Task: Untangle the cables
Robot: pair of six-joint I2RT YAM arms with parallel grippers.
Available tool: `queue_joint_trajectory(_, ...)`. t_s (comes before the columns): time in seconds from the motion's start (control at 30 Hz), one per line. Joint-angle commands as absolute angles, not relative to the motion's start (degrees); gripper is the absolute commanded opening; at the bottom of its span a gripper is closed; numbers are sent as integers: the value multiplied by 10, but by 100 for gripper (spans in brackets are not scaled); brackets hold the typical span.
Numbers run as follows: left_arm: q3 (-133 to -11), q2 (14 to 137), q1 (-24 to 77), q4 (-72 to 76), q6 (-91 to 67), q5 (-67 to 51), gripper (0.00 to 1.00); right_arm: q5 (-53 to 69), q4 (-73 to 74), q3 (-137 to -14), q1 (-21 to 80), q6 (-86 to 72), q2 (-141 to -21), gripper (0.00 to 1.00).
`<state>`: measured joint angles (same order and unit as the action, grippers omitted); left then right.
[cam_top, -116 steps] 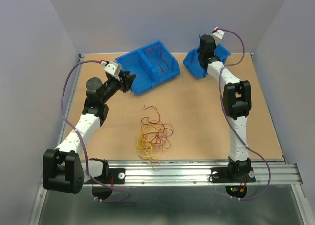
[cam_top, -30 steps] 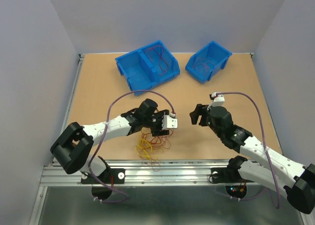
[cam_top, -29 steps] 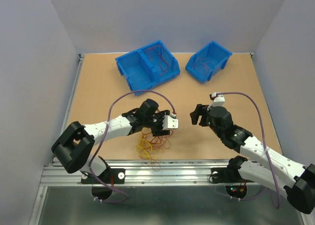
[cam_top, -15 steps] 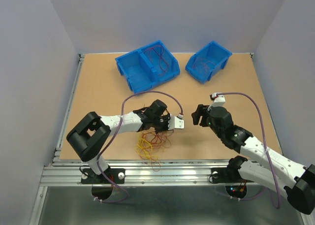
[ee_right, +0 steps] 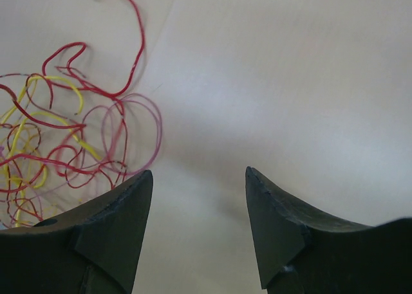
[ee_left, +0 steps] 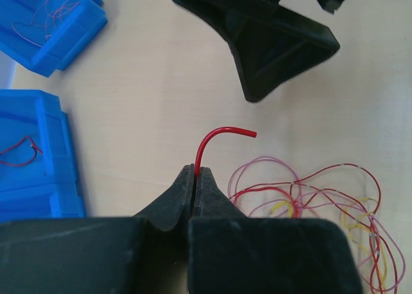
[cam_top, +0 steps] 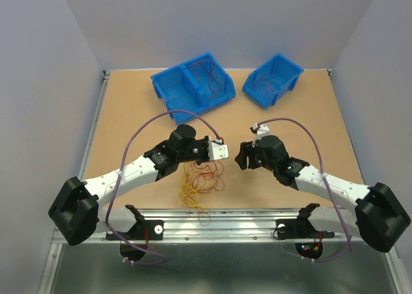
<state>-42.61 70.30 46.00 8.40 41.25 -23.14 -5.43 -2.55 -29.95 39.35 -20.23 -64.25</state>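
Note:
The cables (cam_top: 201,180) lie as a loose tangle of red, yellow and pinkish wires near the table's front middle. My left gripper (cam_top: 219,157) hovers over the tangle's far edge. Its jaws (ee_left: 196,172) are shut on one red cable (ee_left: 209,138), whose free end curls up and to the right past the tips. More of the tangle (ee_left: 315,197) trails to the right below. My right gripper (cam_top: 240,159) stands open just right of the tangle, facing the left gripper. Between its fingertips (ee_right: 198,178) is only bare table; the cables (ee_right: 64,146) lie to their left.
A blue two-compartment bin (cam_top: 168,88) with red wires in it stands at the back centre. A smaller blue bin (cam_top: 283,70), also holding thin red wire, stands at the back right. A finger of the right gripper (ee_left: 270,49) fills the top of the left wrist view.
The left gripper has shut on a red cable end and drawn back over the tangle's far edge. The right gripper has moved left towards the tangle, its jaws now wider.

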Motion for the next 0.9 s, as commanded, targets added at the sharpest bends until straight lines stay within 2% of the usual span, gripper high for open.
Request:
queue_joint_trajectory(0.0,-412,700,455,111,405,-241,0,56,-118,-330,395,-168,-700,65)
queue_joint_trajectory(0.4,-419,711,428,134,386,-228,0,130,-130,-413,418,-134,-868,64)
queue_joint_trajectory(0.7,-432,705,365,156,345,-257,0,28,-47,-461,471,-127,-917,63)
queue_joint_trajectory(0.87,-433,701,351,156,339,-272,0,-44,22,-497,488,-144,-953,57)
